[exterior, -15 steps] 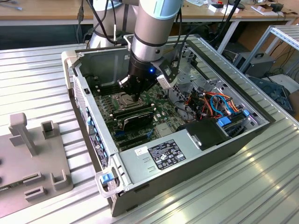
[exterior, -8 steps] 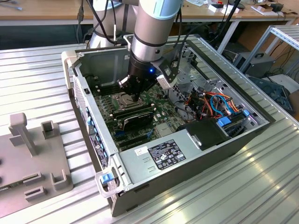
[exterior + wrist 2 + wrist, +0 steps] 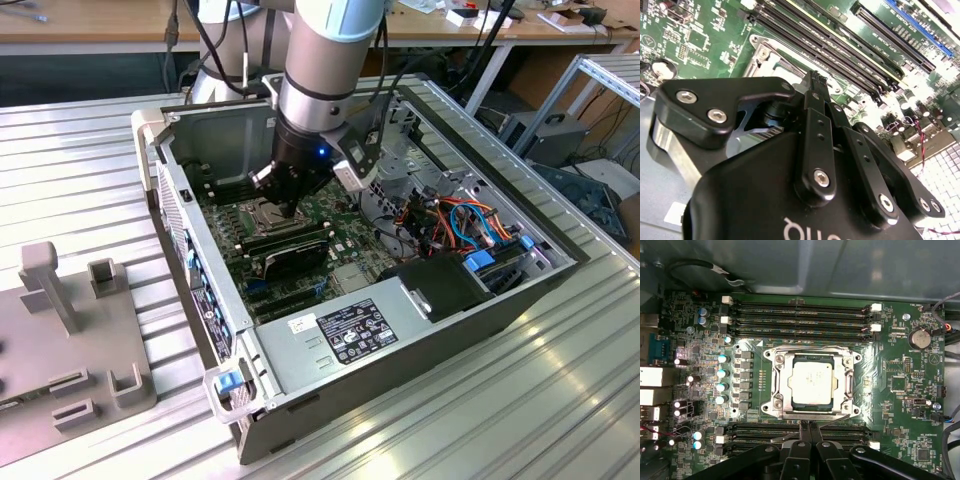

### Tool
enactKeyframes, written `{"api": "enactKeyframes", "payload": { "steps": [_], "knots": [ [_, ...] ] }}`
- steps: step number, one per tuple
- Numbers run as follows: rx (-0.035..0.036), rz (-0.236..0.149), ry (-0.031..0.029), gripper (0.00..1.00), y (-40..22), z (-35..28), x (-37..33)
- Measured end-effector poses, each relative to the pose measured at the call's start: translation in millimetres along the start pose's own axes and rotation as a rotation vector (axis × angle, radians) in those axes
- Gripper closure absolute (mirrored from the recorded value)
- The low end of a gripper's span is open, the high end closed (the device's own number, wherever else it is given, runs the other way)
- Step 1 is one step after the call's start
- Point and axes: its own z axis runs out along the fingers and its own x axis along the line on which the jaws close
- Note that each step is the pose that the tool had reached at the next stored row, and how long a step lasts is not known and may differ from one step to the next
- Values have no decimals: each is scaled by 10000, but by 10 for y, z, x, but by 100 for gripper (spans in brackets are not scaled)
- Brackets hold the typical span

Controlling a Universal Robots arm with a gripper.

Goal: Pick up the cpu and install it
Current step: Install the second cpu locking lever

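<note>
Jaws closed together, fingertips meeting with nothing between them; gripper (image 3: 808,426) hangs just above the motherboard (image 3: 900,385) at the edge of the CPU socket (image 3: 812,382). Cpu (image 3: 811,382) lies flat in the socket's metal frame, apart from the fingers (image 3: 812,87). Memory slots (image 3: 800,315) run along both sides of the socket. In the exterior view the arm (image 3: 325,70) reaches down into the open computer case (image 3: 400,340), which rests on a ribbed metal table (image 3: 80,160).

Your arm (image 3: 325,60) reaches steeply down from above, wrist nearly vertical; your gripper (image 3: 807,427) points straight down, its fingers (image 3: 803,432) pressed together, holding nothing.
</note>
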Motion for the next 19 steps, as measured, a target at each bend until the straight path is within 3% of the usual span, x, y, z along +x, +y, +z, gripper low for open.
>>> {"api": "enactKeyframes", "payload": {
  "steps": [2,7,13,19],
  "knots": [
    [0,0,-6,89,2,3,55],
    [0,0,-7,89,2,4,62],
    [2,-2,-22,89,5,11,164],
    [2,-2,-22,89,5,31,216]
  ]
}}
